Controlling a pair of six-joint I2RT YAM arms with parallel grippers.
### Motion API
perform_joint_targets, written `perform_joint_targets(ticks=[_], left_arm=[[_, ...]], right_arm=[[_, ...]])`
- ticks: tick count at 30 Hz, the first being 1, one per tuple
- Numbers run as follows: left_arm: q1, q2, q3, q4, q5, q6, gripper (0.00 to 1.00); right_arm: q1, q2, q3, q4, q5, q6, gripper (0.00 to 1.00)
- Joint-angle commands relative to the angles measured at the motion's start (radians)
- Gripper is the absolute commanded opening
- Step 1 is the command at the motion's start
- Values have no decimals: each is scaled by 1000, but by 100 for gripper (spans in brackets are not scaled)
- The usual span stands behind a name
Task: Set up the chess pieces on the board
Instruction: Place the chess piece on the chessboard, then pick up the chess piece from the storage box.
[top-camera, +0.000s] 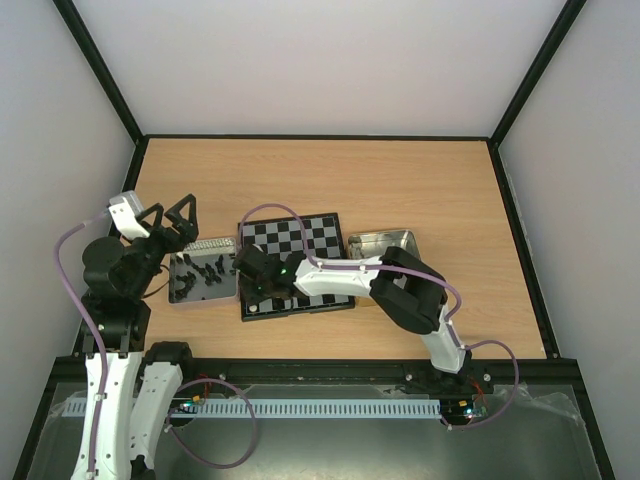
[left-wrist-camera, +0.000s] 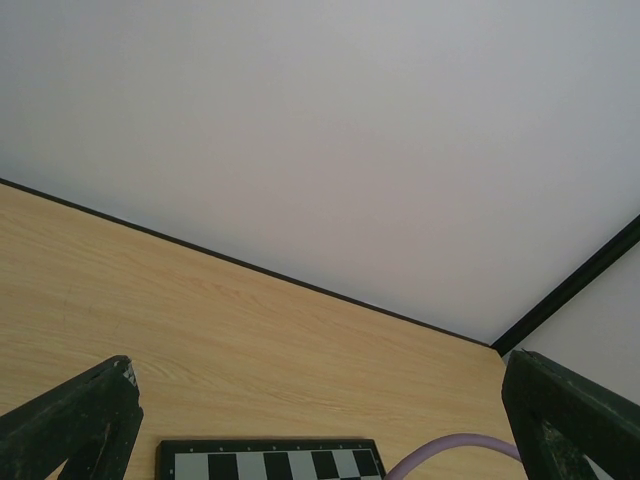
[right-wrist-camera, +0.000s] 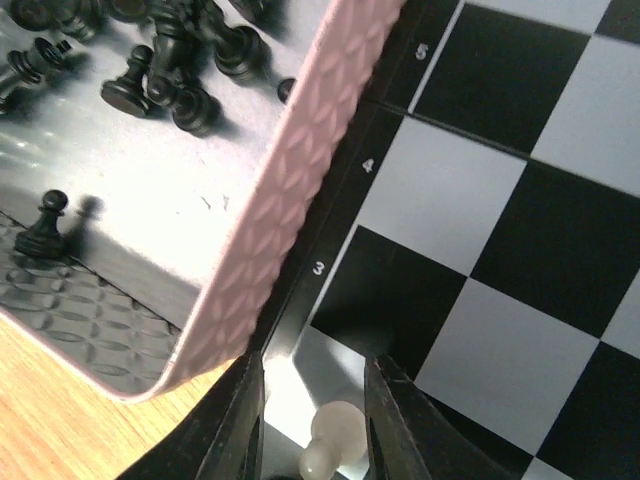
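1. The right gripper (right-wrist-camera: 313, 375) is being held with its fingers slightly apart, not clamped. A white pawn (right-wrist-camera: 335, 440) is being bracketed between them, with a sliver of square showing on one side.
2. The pawn is sitting on the board (right-wrist-camera: 500, 200), edge file, one square past the "3" mark. It's lined up with the fingers, so probably a straight pull-back is being called for.
3. Just beside the board, black pieces (right-wrist-camera: 170, 70) are being stored in a tin (right-wrist-camera: 300, 180).
4. The left gripper (top-camera: 170, 208) is being held wide open above that tin, farther from the pawn.
5. The pawn's head is being seen near the bottom edge of the frame. From above, the board's near half is being hidden by the arm.

Left fingers (left-wrist-camera: 70, 425) spread wide (right fingers (right-wrist-camera: 398, 432) slightly parted).
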Motion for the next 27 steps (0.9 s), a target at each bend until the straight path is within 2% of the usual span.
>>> perform_joint_targets(ticks=[1, 7, 11, 16, 22, 27], left_arm=[[6, 10, 21, -13, 10, 15, 100], [5, 28, 45, -28, 29, 23, 100], [6, 31, 50, -27, 55, 28, 100], [5, 56, 66, -34, 161, 45, 100], [5, 122, 108, -67, 252, 24, 100], [3, 167, 105, -83, 264, -68, 100]], right_arm=[[8, -34, 57, -23, 35, 8, 30], [-4, -141, 33, -13, 117, 25, 33], [-55, -276, -88, 10, 214, 87, 33], [-153, -494, -264, -13, 380, 123, 36], [-337, -672, -393, -185, 486, 185, 37], [-476, -727, -421, -326, 417, 203, 39]])
